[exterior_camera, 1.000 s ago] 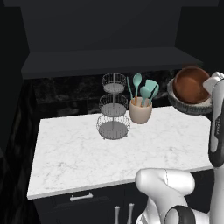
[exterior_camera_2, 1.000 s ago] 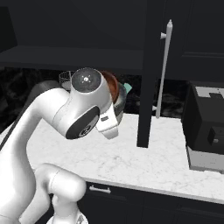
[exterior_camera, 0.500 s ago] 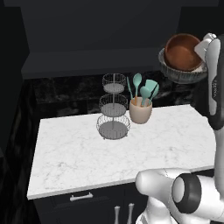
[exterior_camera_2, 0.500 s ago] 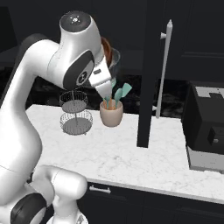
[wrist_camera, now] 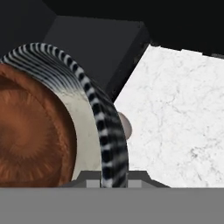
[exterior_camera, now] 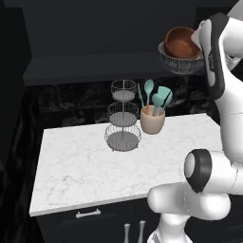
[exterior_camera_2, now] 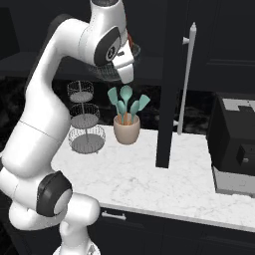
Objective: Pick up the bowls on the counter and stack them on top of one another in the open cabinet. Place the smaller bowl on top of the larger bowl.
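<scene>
White marble with faint grey veins forms the counter (exterior_camera: 85, 175), set above dark drawers with silver handles, against a dark backsplash and dark wall cabinets. Toward its far edge stands a three-tier wire basket stand (exterior_camera: 123, 116), its tiers bare, and just to the right of it a beige utensil cup (exterior_camera: 152, 120) holding teal spatulas and spoons upright. At the right end of the slab sits a dark boxy appliance (exterior_camera_2: 234, 144). Higher and farther back, the open cabinet (exterior_camera: 95, 64) shows a plain dark shelf. Well above the counter, up at the cabinet's right side, the gripper (wrist_camera: 105, 177) is clamped on the rim of the larger bowl (exterior_camera: 179, 62). The smaller bowl (exterior_camera: 181, 42), reddish-brown, nests inside it, and both openings face upward with a slight tilt.
</scene>
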{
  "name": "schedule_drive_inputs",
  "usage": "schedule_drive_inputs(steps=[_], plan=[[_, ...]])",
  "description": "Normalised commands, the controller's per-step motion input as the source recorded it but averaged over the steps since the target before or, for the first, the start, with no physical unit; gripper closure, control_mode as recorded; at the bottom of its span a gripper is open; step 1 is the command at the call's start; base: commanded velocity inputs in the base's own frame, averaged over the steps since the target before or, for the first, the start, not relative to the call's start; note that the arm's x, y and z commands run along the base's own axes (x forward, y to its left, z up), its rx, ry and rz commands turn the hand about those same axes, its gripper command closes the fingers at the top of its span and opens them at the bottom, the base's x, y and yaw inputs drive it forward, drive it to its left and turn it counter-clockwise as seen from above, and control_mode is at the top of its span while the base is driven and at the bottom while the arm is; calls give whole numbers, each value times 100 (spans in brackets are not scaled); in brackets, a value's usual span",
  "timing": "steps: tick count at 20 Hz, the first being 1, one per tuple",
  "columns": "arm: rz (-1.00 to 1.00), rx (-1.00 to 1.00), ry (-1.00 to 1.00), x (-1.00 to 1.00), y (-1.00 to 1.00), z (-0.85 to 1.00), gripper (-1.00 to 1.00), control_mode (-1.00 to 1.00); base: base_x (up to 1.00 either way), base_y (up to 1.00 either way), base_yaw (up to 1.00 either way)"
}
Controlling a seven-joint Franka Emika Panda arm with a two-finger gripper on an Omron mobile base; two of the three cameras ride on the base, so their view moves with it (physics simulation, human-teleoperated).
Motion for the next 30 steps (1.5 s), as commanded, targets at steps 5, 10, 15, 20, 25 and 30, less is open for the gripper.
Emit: schedule_drive_inputs(steps=[5,10,15,20,25,30], plan=[[0,0,-1,100,43,-6,100,-100,0,0,0],[0,0,-1,100,37,-8,100,-100,0,0,0],[0,0,0,100,18,-29,100,-100,0,0,0],[0,0,0,96,13,-17,-100,-100,0,0,0],[0,0,-5,13,0,1,-100,-100,0,0,0],[0,2,-18,-64,0,6,-100,-100,0,0,0]])
